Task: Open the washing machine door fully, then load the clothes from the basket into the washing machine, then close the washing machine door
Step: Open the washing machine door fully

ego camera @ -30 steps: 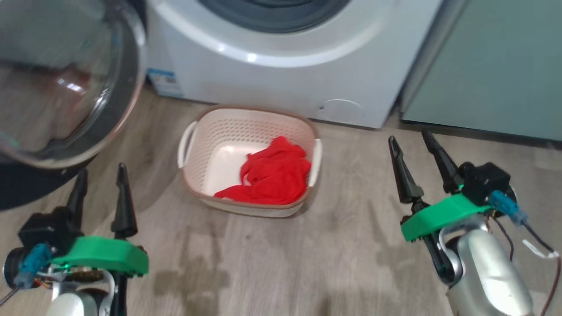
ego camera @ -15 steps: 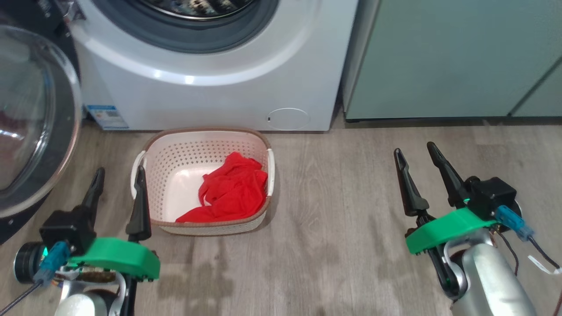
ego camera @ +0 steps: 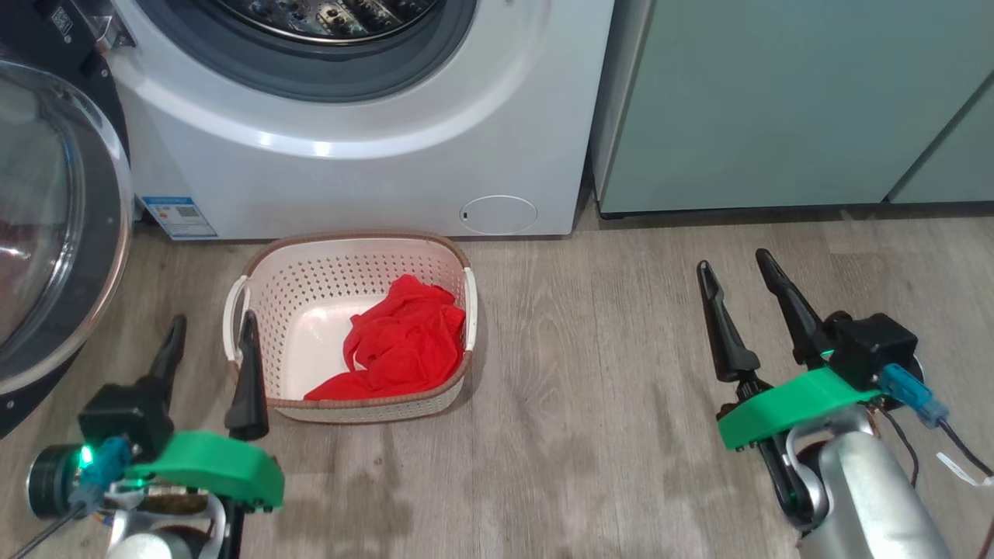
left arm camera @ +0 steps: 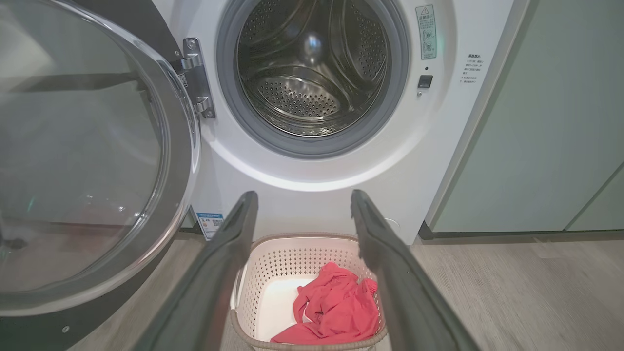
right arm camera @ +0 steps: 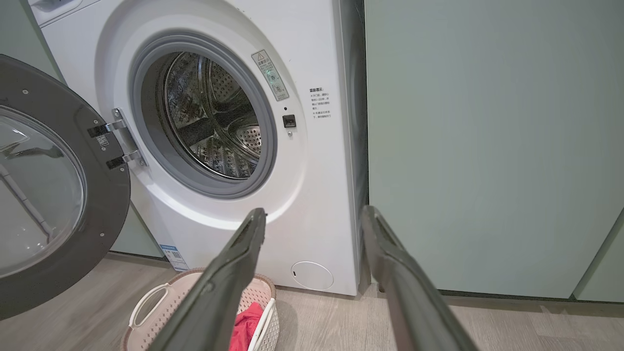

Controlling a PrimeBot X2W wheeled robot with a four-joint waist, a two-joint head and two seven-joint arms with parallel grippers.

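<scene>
The left gripper (ego camera: 213, 317) is held well above the wooden floor (ego camera: 590, 404), its two dark fingers spread wide with nothing between them. The basket (ego camera: 349, 236) is set just ahead of it and is framed between its fingers in the left wrist view. In the head view the inner finger (ego camera: 248, 373) is seen against the basket's near left corner; whether they touch cannot be told. The clothes (ego camera: 404, 341), a crumpled red garment, are piled in the right half of the basket, ahead of the left gripper and a little to its right. Beyond the basket, straight ahead of that gripper, the washing machine (ego camera: 349, 175) is found, with its steel drum (left arm camera: 307, 73) laid bare. The washing machine door (ego camera: 54, 233) is swung out on its hinge (left arm camera: 196, 78) to the left of the left gripper, its clear glass bowl ringed by a dark rim. The right gripper (ego camera: 733, 260) is likewise spread wide and empty, well apart from the basket, which is placed to its left. Pale green cabinets (ego camera: 776, 101) are found ahead of it to the right.
</scene>
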